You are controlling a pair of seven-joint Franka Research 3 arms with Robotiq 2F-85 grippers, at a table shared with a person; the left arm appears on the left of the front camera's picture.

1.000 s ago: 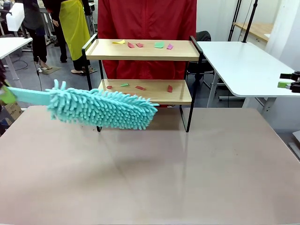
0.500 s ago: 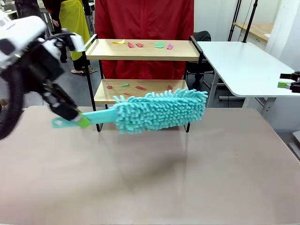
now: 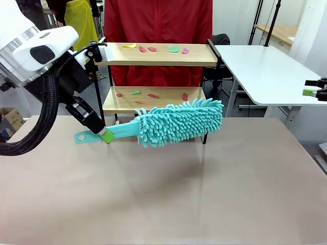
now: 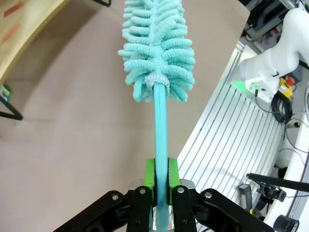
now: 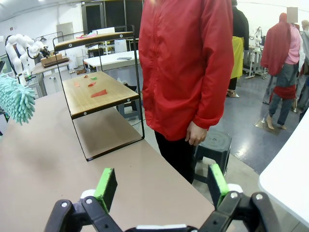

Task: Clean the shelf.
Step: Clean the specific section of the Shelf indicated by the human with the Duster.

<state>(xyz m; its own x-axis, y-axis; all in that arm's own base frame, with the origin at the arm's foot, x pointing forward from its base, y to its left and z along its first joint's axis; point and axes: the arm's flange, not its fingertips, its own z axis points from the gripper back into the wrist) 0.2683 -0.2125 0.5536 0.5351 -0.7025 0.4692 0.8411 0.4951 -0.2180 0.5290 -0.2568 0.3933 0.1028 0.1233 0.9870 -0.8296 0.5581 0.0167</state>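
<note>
The shelf (image 3: 202,56) stands at the table's far edge, with coloured paper scraps (image 3: 173,49) on its upper board and more scraps (image 3: 152,95) on the lower one. My left gripper (image 3: 104,135) is shut on the handle of a teal fluffy duster (image 3: 179,122). The duster's head hangs just in front of the lower board's right half. In the left wrist view the green pads (image 4: 150,175) clamp the handle (image 4: 160,130) and the head (image 4: 157,48) points away. My right gripper (image 5: 161,186) is open and holds nothing, off to the right (image 3: 312,92).
A person in a red coat (image 3: 158,25) stands right behind the shelf, one hand (image 5: 195,134) hanging down. A white table (image 3: 265,71) lies to the right. The brown tabletop (image 3: 179,194) spreads in front of the shelf.
My left arm has swung in from the left, carrying the duster rightward. Its head went from the shelf's left leg to the lower board's right half.
</note>
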